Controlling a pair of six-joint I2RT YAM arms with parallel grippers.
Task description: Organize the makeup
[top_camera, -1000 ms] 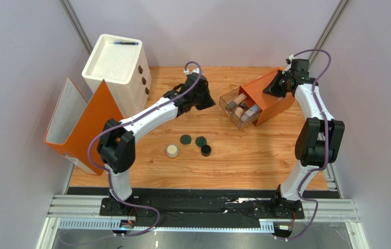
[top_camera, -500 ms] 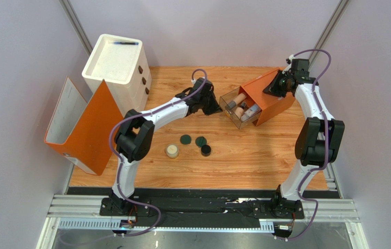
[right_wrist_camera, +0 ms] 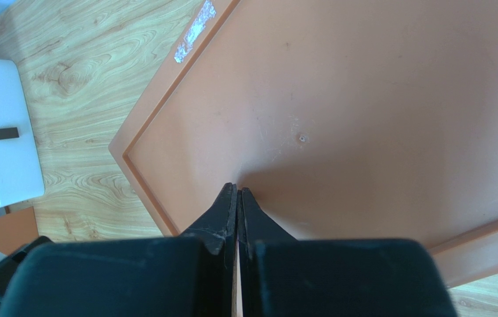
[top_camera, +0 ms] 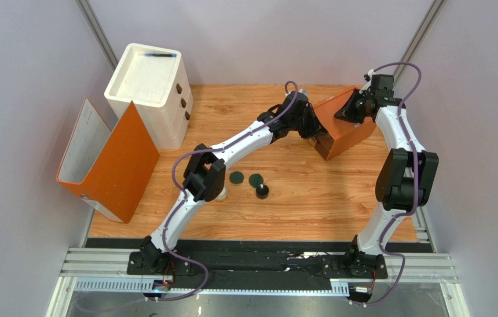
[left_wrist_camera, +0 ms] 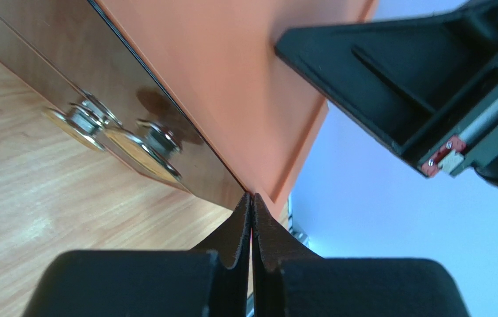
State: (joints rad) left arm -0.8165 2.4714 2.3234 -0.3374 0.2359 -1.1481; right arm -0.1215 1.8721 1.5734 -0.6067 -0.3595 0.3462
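Two dark-green discs (top_camera: pixel 236 177) (top_camera: pixel 255 179) and a black jar (top_camera: pixel 262 191) lie mid-table. The cream jar (top_camera: pixel 222 194) peeks out from behind my left arm's elbow. The tubes are hidden inside the small orange drawer box (top_camera: pixel 341 135), whose drawer is pushed in. My left gripper (top_camera: pixel 312 129) is shut and empty. Its tips (left_wrist_camera: pixel 251 197) touch the drawer front (left_wrist_camera: pixel 166 152) by a corner, next to the metal knob fittings (left_wrist_camera: pixel 156 139). My right gripper (top_camera: pixel 353 109) is also shut and empty, its tips (right_wrist_camera: pixel 237 190) pressed on the box's orange top (right_wrist_camera: pixel 377 99).
A white drawer unit (top_camera: pixel 147 84) stands at the back left, with a dark pen on top. An orange binder (top_camera: pixel 109 165) stands open in front of it. Grey booth walls close in on both sides.
My left arm has swung right across the table and its shut gripper has pushed the clear drawer into the orange box. The tubes are no longer visible. The right arm has held still.
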